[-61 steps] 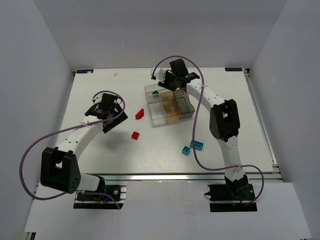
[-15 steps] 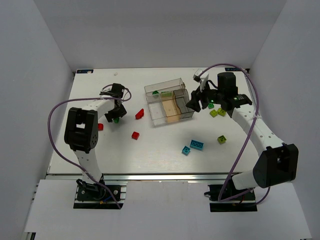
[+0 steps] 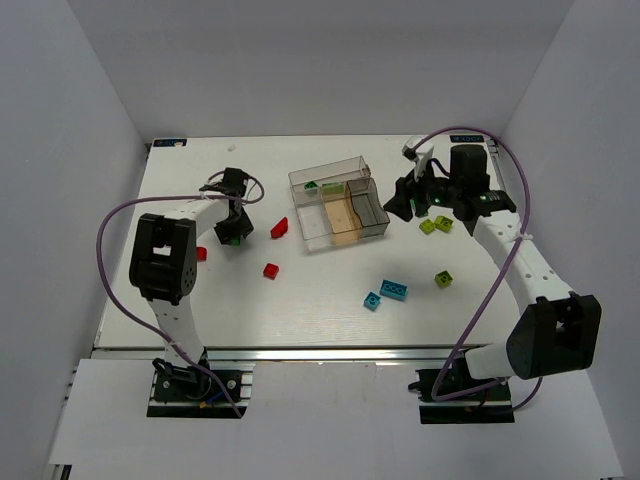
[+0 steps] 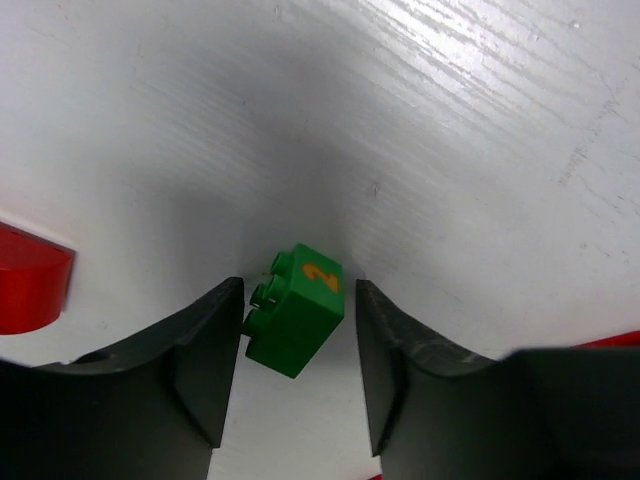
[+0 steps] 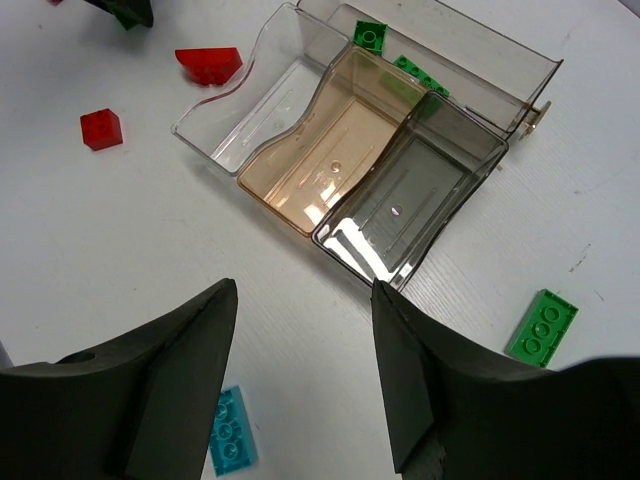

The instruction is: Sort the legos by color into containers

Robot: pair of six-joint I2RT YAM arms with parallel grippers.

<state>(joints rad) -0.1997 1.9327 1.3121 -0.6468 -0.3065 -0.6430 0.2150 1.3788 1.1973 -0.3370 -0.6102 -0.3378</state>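
Dark green brick (image 4: 296, 322) being straddled by the left gripper (image 4: 300, 298) at the left of the table (image 3: 300, 325).
Its fingers are closing, one at the studs and the other just clear. A red wedge (image 3: 279, 228) is lying between it and the containers (image 3: 340, 205); cyan bricks (image 3: 393, 290) and lime bricks (image 3: 435, 224) are scattered to the right. The right gripper (image 5: 300, 295), spread and holding nothing, has been shifted well away from the bins since the earlier view. Green bricks (image 5: 370, 35) are lying in the long rear bin (image 5: 500, 50).
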